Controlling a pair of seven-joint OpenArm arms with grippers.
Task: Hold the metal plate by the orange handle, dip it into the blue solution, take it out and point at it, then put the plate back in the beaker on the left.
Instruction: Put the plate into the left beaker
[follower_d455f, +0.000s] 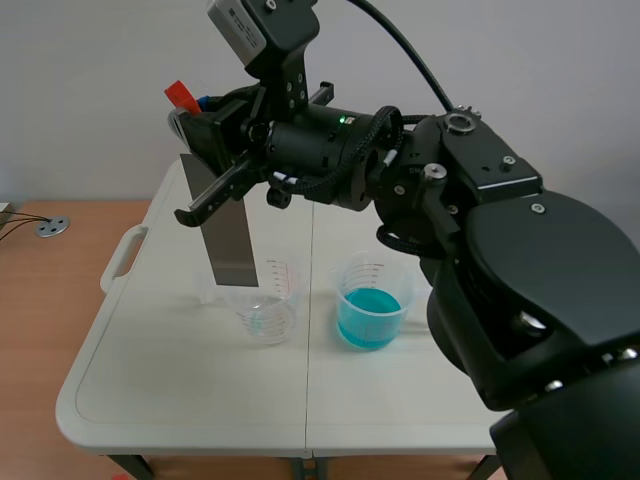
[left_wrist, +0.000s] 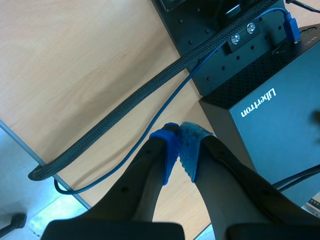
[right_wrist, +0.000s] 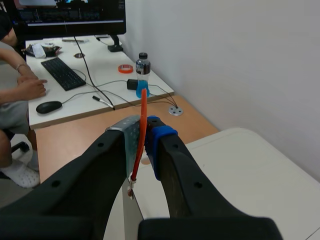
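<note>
- White bench (follower_d455f: 180, 380), set before a plain pale wall, is carrying two clear beakers. The left beaker (follower_d455f: 268, 305) is showing only a blue trace at its bottom, and the right beaker (follower_d455f: 372, 285) is holding the blue solution (follower_d455f: 368, 322).
- Right claw (right_wrist: 144, 135) is clenching the orange handle (right_wrist: 143, 115) between its pads, high above the bench.
- Metal plate (follower_d455f: 225, 230) is hanging from that handle, slightly tilted. Its lower edge is overlapping the left beaker's rim in the scene view. It is hanging outside the rim, nearer the camera.
- Left claw (left_wrist: 179, 150) is closed on nothing, pads meeting, over a wooden surface beside a black box (left_wrist: 270, 130) and cables, off the bench.
- Judgement: the plate is still outside the left beaker's mouth, either lifted out or being put back.
- Recommendation: travel through the rim is best kept vertical, with the plate plumb and centred.
- Risk: the light beaker is looking easy to tip. The lower edge is needing to clear both rims before any sideways move.
</note>
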